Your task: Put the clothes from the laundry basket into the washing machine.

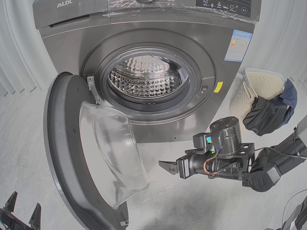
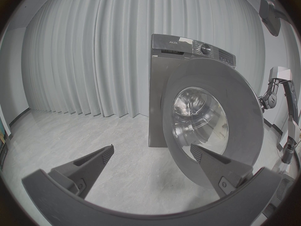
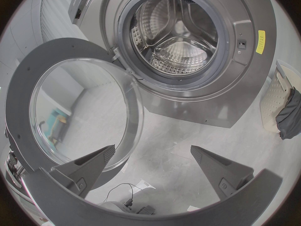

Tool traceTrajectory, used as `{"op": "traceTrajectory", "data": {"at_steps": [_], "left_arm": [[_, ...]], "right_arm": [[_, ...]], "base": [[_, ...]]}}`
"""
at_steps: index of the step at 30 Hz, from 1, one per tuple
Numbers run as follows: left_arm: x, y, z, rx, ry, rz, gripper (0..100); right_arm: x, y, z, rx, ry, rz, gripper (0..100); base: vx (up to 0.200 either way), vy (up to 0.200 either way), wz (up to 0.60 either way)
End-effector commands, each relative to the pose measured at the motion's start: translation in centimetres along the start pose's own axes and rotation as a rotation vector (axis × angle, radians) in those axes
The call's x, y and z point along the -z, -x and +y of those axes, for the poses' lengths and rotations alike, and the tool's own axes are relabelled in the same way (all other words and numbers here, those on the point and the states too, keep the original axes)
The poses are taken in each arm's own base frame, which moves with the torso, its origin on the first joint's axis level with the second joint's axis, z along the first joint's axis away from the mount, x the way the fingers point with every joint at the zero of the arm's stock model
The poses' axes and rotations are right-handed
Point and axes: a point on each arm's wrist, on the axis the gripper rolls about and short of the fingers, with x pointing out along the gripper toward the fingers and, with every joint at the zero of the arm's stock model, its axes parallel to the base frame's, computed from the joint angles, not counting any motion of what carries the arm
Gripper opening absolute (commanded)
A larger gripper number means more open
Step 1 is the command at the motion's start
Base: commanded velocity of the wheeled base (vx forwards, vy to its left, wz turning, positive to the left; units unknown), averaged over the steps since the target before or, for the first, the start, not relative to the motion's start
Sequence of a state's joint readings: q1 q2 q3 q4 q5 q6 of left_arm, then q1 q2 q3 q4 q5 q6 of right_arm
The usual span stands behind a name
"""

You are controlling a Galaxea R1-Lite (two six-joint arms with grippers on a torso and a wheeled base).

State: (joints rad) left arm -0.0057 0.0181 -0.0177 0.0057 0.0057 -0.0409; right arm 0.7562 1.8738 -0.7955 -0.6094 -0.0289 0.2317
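The head camera looks forward and down from above onto the grey front-loading washing machine [image 1: 73, 42], whose front spans most of the frame. The right wrist camera sits lower and close, facing past the right tool [image 3: 152, 149] into the perforated steel drum [image 3: 175, 47]. The left wrist camera looks across the pale stone-look floor [image 2: 94, 142] from the robot's left, farther off, past the left tool [image 2: 152, 149]. All three views share the round glass-windowed grey door [image 1: 64, 138].

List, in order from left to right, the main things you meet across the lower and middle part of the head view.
left claw → open washing machine door → drum → yellow sticker → laundry basket
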Motion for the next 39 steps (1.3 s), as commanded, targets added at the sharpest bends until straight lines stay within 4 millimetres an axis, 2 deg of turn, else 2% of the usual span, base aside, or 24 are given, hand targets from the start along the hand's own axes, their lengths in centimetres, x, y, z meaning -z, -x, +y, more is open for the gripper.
{"op": "traceTrajectory", "data": {"at_steps": [1,10,17,20,24,28,31,35,39], "left_arm": [[0.4,0.0,0.0,0.0,0.001,0.001,100],[0.4,0.0,0.0,0.0,0.001,0.0,100],[0.4,0.0,0.0,0.0,0.001,0.001,100],[0.4,0.0,0.0,0.0,0.001,0.001,100],[0.4,0.0,0.0,0.0,0.001,0.001,100],[0.4,0.0,0.0,0.0,0.001,0.001,100],[0.4,0.0,0.0,-0.002,-0.001,0.0,100],[0.4,0.0,0.0,0.0,0.001,0.0,100],[0.4,0.0,0.0,0.0,0.001,0.0,100]], "right_arm": [[-0.6,-0.8,-0.2,0.006,-0.01,-0.017,100],[-0.5,-3.6,0.4,0.006,-0.024,-0.012,100],[-0.3,-3.8,2.2,-0.04,-0.016,-0.011,100],[-0.8,-4.0,3.2,-0.069,-0.018,-0.054,100],[-1.2,-4.0,3.2,-0.074,-0.025,-0.076,100],[-1.6,-4.3,2.4,-0.053,-0.035,-0.088,100],[-1.8,-5.4,0.9,-0.013,-0.05,-0.085,100],[-1.1,-6.3,0.7,-0.005,-0.046,-0.063,100],[-0.1,-7.6,1.3,-0.017,-0.036,-0.041,100]], "base": [[-0.2,0.0,0.0],[-0.156,0.0,0.0],[0.0,0.0,0.0],[0.0,0.0,0.0],[0.0,0.0,0.0],[0.0,0.0,0.0],[0.0,0.0,0.0],[-0.15,0.0,0.0],[-0.15,0.0,0.0]]}}
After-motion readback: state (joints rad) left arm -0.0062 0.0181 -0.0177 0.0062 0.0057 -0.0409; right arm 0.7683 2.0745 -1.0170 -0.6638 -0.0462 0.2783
